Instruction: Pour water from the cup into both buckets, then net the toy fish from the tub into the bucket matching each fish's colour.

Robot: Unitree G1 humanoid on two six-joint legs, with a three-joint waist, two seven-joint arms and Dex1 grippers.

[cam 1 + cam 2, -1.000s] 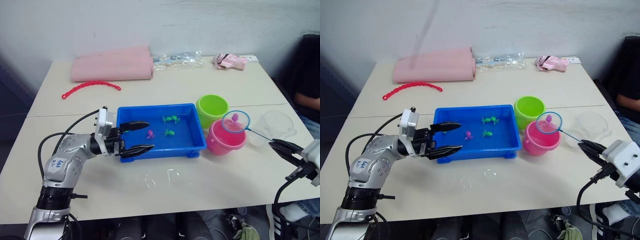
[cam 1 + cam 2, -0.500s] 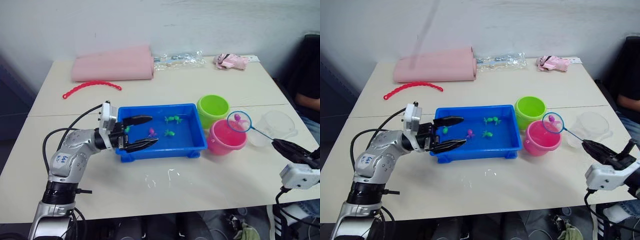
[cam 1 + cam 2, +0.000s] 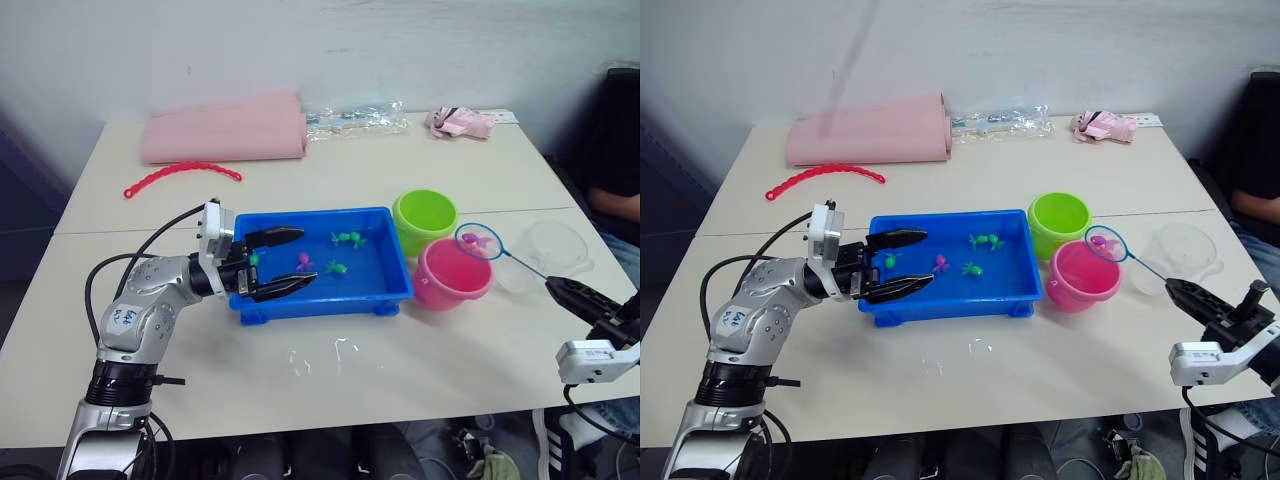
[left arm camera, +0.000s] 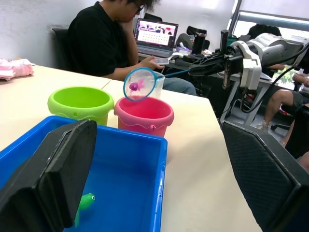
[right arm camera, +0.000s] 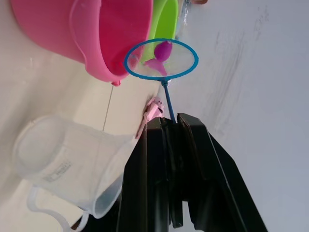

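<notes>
Head views: net (image 3: 478, 241) with pink fish (image 3: 471, 239), clamped by the handle in right gripper (image 3: 572, 293), had tilted and shifted slightly right at pink bucket's (image 3: 452, 273) rim, ready for dumping | left gripper (image 3: 281, 262) stayed wide open over blue tub (image 3: 389, 292) | Left wrist view: green fish (image 4: 85, 202) in tub | Right wrist view: clear cup (image 5: 72, 164) beside pink bucket.

green bucket (image 3: 424, 216) touching pink bucket (image 3: 452, 273), tabletop (image 3: 400, 370) open
</notes>
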